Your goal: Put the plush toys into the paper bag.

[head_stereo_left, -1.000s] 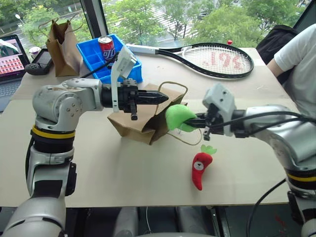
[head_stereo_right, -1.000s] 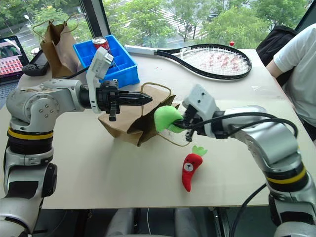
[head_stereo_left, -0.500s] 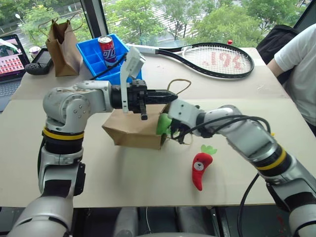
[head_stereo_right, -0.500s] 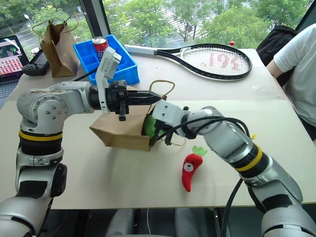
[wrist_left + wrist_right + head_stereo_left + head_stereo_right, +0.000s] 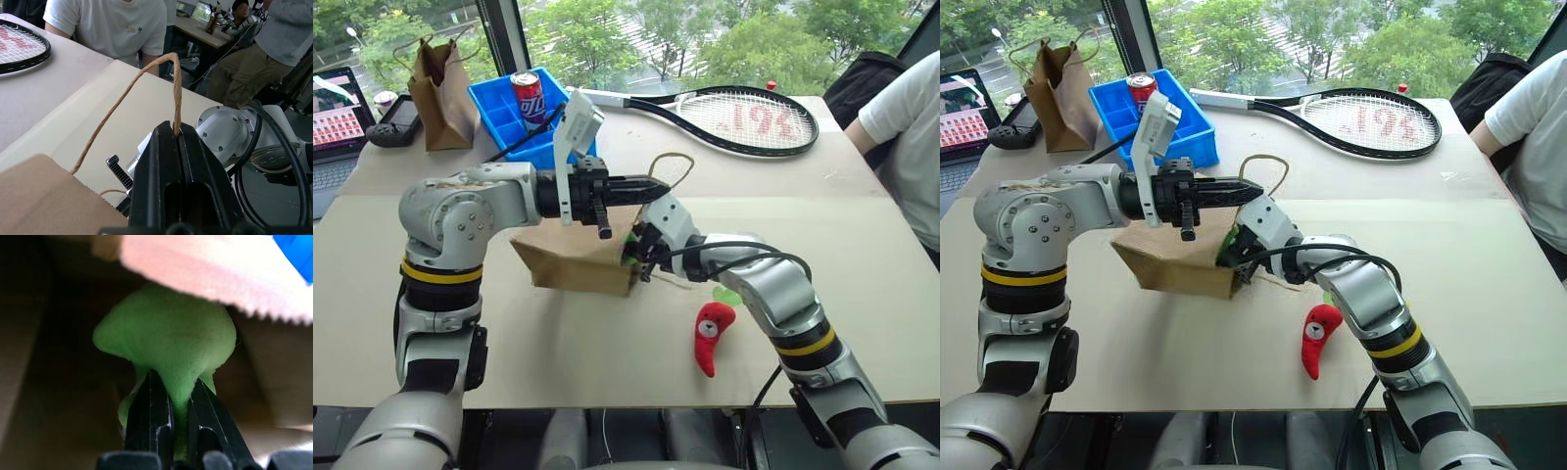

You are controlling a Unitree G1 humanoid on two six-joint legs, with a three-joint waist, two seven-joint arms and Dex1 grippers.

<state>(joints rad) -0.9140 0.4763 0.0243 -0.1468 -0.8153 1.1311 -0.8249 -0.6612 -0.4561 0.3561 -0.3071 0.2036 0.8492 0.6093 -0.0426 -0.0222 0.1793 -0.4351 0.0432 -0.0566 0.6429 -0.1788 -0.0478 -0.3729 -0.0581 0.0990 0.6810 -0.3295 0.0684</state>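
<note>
A pale tabletop stands before tall windows showing green trees in daylight.

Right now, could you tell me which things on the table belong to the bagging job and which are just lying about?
Job:
green plush toy, in the right pincer
red chili plush toy
paper bag, handle in the left pincer

Lying about:
tennis racket
blue bin
soda can
taller brown bag
laptop
</note>
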